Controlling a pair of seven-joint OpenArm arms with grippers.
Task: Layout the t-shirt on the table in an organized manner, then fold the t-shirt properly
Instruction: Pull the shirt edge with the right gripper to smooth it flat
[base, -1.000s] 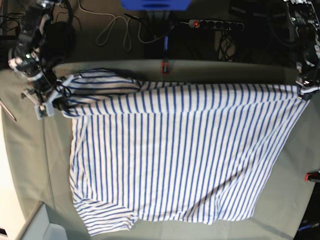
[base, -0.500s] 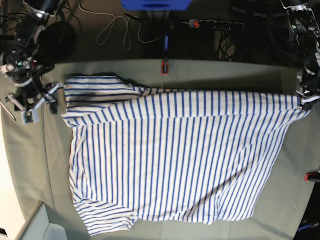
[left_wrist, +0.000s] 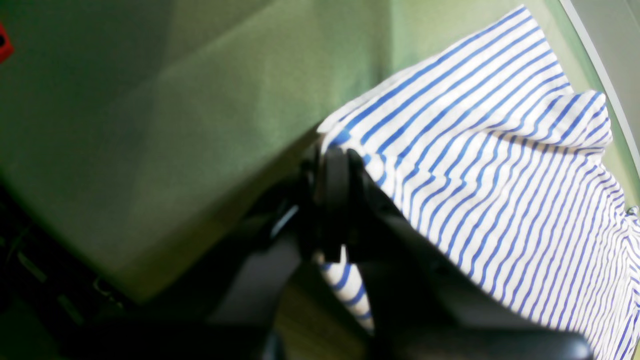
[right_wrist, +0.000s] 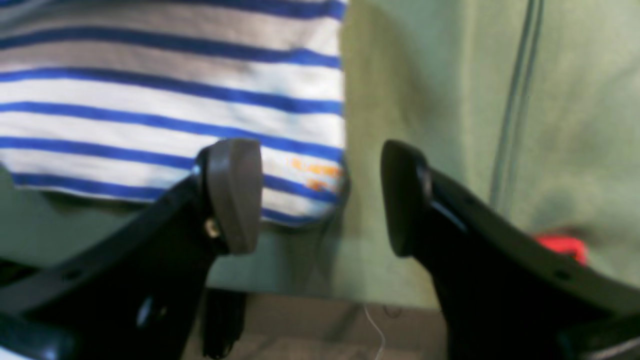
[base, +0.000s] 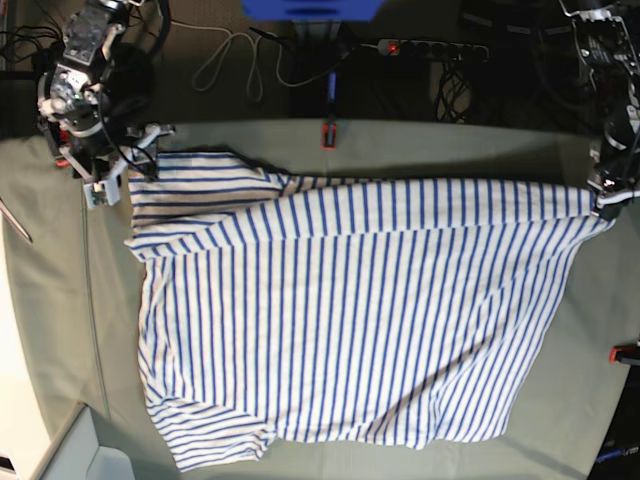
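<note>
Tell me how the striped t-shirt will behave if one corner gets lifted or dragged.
The t-shirt will probably sag and fold: it bunches at the left pincer, shut on its corner. It looks thin, so likely light. Dragged over the table, it may wrinkle rather than slide flat, as the rumpled sleeve near the open right pincer suggests.

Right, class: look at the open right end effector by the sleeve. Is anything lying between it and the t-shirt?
Nothing visible does. In the right wrist view the right end effector hangs open just above the t-shirt, at its edge near the small orange mark, with a small red object on the table beside it. The left end effector pinches the opposite corner.
</note>
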